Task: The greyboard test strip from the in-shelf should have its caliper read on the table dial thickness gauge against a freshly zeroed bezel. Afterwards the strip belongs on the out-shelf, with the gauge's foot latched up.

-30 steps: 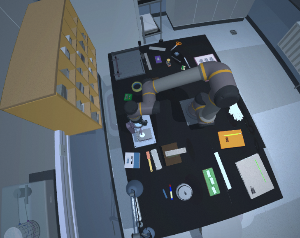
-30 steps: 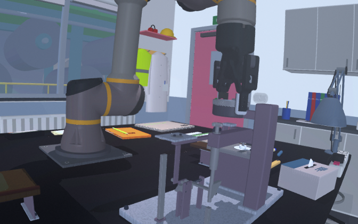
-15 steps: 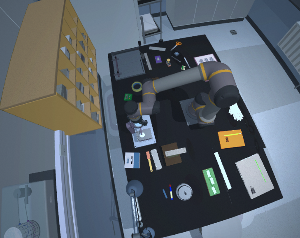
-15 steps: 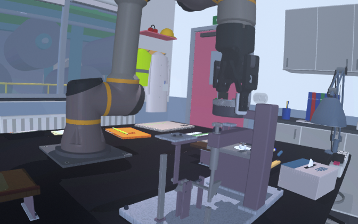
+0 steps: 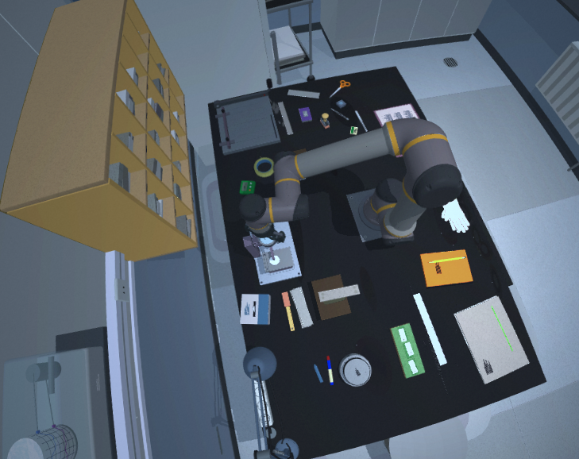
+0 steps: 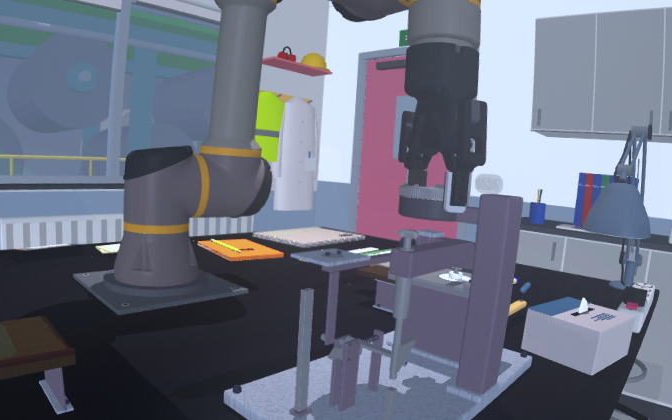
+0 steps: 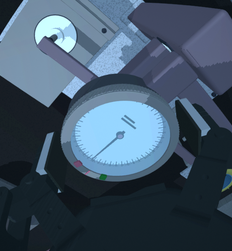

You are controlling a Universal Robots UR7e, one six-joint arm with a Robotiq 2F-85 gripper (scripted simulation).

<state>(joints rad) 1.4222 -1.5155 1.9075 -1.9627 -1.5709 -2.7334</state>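
The dial (image 7: 119, 133) of the thickness gauge (image 6: 433, 297) faces straight up at me, its knurled bezel (image 6: 421, 194) ringed with small pink and green marks and its needle pointing to the lower left of the face. The gauge stands on a speckled base plate (image 5: 278, 260) at the table's left edge, with its purple column (image 6: 487, 292) beside the dial and its round anvil (image 7: 55, 33) on a grey platform below. The greyboard strip is not something I can pick out. My gripper (image 7: 121, 142) hangs over the dial, fingers on either side of the bezel, open and holding nothing.
Behind the gauge the arm's base (image 6: 161, 282) sits mid-table. A wooden pigeonhole shelf unit (image 5: 102, 123) hangs left of the table. A tissue box (image 6: 579, 331), a desk lamp (image 6: 618, 219), rulers, a tape roll (image 5: 263, 167) and an orange notebook (image 5: 446, 268) are spread over the black table.
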